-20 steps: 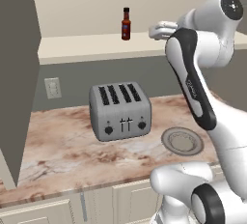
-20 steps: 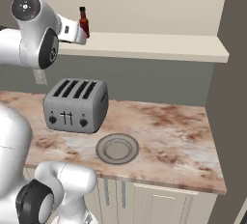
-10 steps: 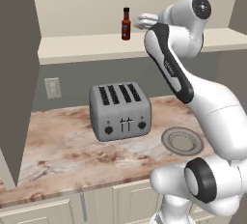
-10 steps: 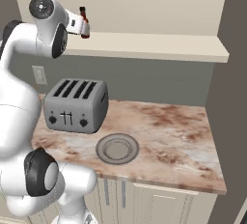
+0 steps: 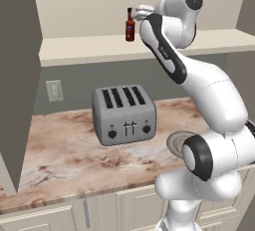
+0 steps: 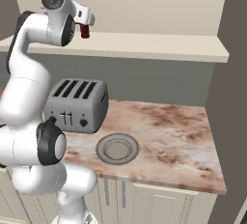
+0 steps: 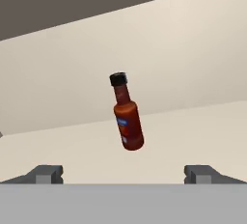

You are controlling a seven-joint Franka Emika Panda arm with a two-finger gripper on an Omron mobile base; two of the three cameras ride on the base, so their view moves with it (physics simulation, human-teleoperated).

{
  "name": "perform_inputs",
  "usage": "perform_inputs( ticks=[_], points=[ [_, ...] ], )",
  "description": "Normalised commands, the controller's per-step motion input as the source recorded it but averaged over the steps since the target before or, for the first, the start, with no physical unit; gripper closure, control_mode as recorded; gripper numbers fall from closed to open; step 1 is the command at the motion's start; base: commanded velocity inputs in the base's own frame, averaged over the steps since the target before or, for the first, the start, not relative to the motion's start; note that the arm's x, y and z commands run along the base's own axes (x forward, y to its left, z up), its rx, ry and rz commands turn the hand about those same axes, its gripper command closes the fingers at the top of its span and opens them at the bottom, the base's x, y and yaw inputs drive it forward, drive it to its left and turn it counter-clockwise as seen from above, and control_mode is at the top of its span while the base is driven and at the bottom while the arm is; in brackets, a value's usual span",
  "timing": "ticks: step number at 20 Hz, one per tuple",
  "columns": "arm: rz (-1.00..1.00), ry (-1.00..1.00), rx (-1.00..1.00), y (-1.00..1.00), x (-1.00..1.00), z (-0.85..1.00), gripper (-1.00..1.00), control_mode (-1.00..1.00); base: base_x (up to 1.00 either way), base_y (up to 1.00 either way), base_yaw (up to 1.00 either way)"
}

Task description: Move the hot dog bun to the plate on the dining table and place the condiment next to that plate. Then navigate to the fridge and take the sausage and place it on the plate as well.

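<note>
The slim dark red-brown sauce bottle with a black cap [image 7: 127, 114] is standing upright on the cream wall shelf [image 5: 89, 48], straight ahead of the white arm's fingers [image 7: 48, 174] and centred between them, with shelf surface showing between the tips and the bottle, so nothing is touching yet. The fingers are standing spread wide, holding nothing. In the hand view the bottle is leaning slightly, which I take for the roll of the hand, since from the left base view the bottle [image 5: 130, 25] is standing straight, its long axis vertical, the hand just beside it. A straight advance along the shelf should bring the body of the bottle between the fingers; the wall behind it is leaving little room to overshoot. Below, on the pink-brown marbled worktop [image 6: 173, 131], a grey four-slot toaster [image 6: 76, 104] and a round pale grey plate [image 6: 117, 147] are sitting well clear of the reach.
</note>
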Motion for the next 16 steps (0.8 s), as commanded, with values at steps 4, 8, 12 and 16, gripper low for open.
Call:
perform_inputs(
  ticks=[4,8,12,16],
  points=[
    [0.01,0.00,0.00,0.21,0.27,-0.01,-1.00,-1.00,0.00,0.00,0.00],
    [0.01,0.00,0.00,0.10,0.44,-0.13,-1.00,-1.00,0.00,0.00,0.00],
    [0.00,0.00,0.00,0.00,0.47,-0.22,-1.00,-1.00,0.00,0.00,0.00],
    [0.00,0.01,0.00,0.00,0.44,-0.15,-1.00,-1.00,0.00,0.00,0.00]
  ],
)
